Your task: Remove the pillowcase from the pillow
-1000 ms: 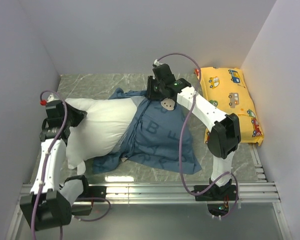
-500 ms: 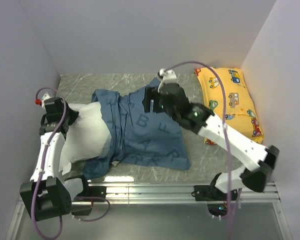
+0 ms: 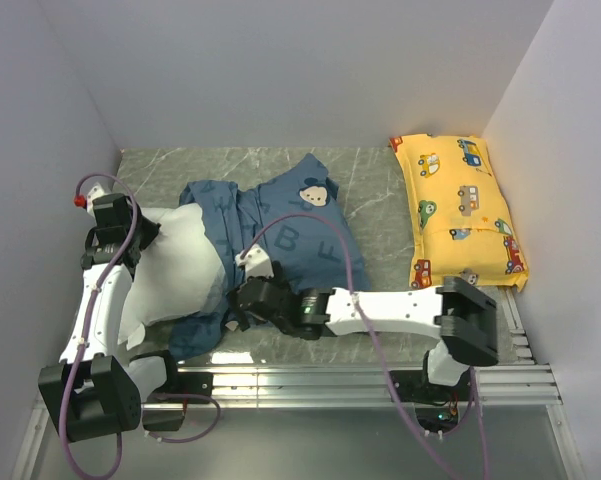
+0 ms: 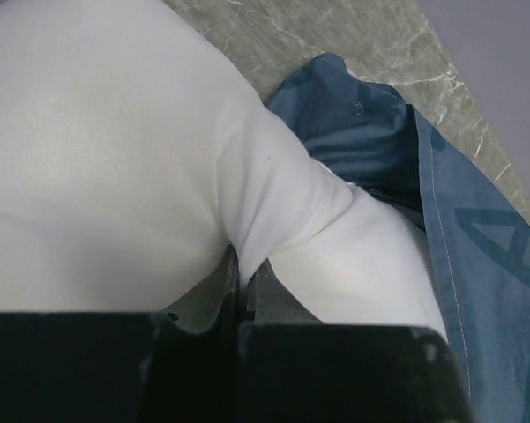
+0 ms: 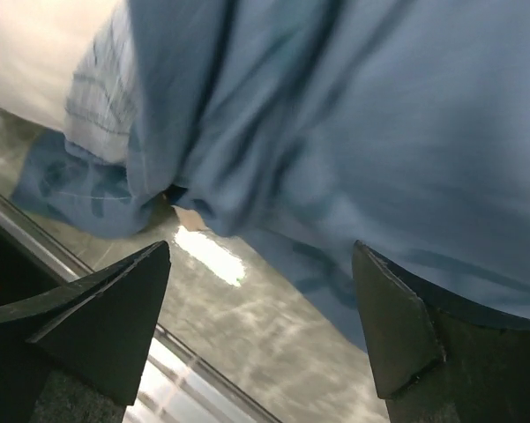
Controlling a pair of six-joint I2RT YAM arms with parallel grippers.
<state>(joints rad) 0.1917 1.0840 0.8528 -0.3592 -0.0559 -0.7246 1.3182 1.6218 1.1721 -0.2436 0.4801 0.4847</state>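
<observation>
Maybe halfway: the pillowcase [image 3: 280, 235] sits bunched over the right half of the pillow [image 3: 175, 265] by the counter [image 3: 380, 190] left edge, left tool [image 4: 244, 286] clenched on the bare white end, right tool [image 5: 263, 264] splayed wide, gripping nothing.

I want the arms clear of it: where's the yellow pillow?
In the top view the yellow pillow lies beside the right wall, apart from the blue pillowcase.

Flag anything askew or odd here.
Only the pillowcase: it sits bunched and crumpled, half off the pillow, whose white left end is bare. The left gripper is shut on a pinch of that bare end; the right gripper is open by the pillowcase's near edge, holding nothing. No damage visible.
</observation>
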